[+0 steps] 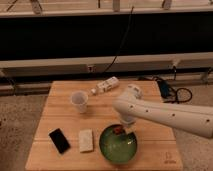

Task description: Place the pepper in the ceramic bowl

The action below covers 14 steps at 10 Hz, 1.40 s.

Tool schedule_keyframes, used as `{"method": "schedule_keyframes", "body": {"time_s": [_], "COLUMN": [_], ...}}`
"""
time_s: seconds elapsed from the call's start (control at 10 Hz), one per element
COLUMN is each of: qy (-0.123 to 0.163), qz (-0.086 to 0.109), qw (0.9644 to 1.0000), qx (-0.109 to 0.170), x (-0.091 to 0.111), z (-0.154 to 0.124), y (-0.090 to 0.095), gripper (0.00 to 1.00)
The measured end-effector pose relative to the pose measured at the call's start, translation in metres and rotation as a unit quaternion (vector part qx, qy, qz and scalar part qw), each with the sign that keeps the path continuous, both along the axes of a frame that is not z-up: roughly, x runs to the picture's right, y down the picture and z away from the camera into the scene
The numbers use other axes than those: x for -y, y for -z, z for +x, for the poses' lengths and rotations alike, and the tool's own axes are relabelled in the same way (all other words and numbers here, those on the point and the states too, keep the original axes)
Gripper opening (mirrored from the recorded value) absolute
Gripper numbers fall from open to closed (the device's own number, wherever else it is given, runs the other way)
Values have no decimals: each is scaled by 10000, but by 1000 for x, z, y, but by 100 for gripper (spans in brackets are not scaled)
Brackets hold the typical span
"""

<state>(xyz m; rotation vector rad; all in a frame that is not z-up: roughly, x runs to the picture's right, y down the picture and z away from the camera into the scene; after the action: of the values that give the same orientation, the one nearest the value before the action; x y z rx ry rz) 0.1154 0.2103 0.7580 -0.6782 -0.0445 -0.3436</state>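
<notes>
- Where my claw [122, 130] hangs over the far rim of the ceramic bowl, the pepper [118, 130] shows as a small dark red-brown lump right at its tip, above the bowl's inner edge; I cannot tell whether it rests on the glaze or is clear of it.
- Whether my claw is spread or pinched on the pepper I cannot tell; the two merge into one dark patch.
- The ceramic bowl [118, 146] is wide, round and glossy green with a darker rim, sitting at the near edge of the tabletop.
- My arm [165, 114] is smooth, white and rounded, dotted with small dark holes, reaching in from the right and bending down at the wrist.
- Just left of the bowl lies a pale rectangular sponge [86, 140] with a rough look.
- Further left lies a flat black phone [59, 140], turned at an angle.
- A small translucent whitish cup [79, 101] stands upright toward the back left.
- A white bottle [105, 86] lies on its side near the far edge.
- The tabletop [155, 142] is light wood in planks with visible grain.
</notes>
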Motion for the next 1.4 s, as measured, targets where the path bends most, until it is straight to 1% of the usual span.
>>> {"method": "schedule_keyframes", "body": {"time_s": [0.2,0.5,0.6,0.8,1.0,1.1,1.3,1.4], "qy": [-4,44,54,64,61,72,88,91], "qz": [-5,-10,-9,-5,-2,-1,12,13], "qw": [10000,10000,10000,10000,10000,9999,9999,9999], "qx": [63,59,66,72,79,85,104,109], "x": [-4,-6,-6,-7,-7,-7,-7,-8], "z": [-14,-13,-14,-16,-17,-17,-19,-20], "y": [2,3,4,4,4,4,5,5], "gripper": [0,0,1,8,10,19,28,37]}}
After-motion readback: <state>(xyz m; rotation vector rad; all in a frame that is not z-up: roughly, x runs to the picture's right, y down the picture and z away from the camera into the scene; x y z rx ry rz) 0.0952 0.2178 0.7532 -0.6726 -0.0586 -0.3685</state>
